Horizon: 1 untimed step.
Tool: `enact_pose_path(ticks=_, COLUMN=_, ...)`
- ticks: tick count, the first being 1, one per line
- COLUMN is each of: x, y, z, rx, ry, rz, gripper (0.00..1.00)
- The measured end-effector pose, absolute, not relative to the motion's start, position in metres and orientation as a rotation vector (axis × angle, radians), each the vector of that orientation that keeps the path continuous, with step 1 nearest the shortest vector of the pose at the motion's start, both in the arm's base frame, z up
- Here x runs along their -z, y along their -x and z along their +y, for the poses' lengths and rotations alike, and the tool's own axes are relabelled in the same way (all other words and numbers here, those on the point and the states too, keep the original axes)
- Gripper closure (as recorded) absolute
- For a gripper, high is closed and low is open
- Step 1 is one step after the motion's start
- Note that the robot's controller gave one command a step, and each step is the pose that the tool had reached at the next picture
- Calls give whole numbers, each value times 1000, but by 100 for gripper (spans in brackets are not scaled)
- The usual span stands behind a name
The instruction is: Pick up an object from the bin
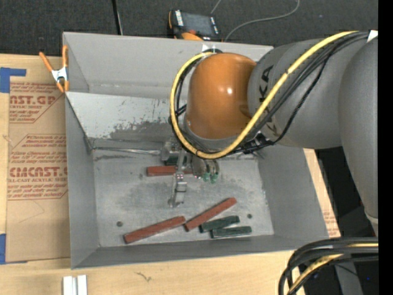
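Down at the tip, the gripper hangs low over the middle of the bin, right above a bare patch of scuffed grey floor. Is it open or closed? I can't tell from here, the tip reads as one narrow bit of metal. What I can say is that nothing shows in its grasp.

Closest to it is a short red-brown stick, just to the left and a touch farther back, lying flat and apart from the tip. Moving out towards the near wall, there's a long red-brown stick lying on a slant, and a second red-brown stick angled up to the right of it. Tucked against that one are two dark green sticks, side by side. All of them are flat on the floor and clear of the gripper.

Above it all, the orange wrist cover and the big grey arm lean in from the right.

So where are we? By my reckoning, early. The arm is down in the bin, but no stick is gripped and none is off the floor. The grasp and the lift are both left to do.
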<state>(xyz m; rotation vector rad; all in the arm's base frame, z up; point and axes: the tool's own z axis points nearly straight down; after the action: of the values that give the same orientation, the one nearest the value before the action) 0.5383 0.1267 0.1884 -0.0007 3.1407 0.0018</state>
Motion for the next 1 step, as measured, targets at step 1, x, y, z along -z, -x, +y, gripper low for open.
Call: enact_pose_path(ticks=1, x=-67, y=-591, z=66, rx=0, ry=-157, rz=3135, gripper=0)
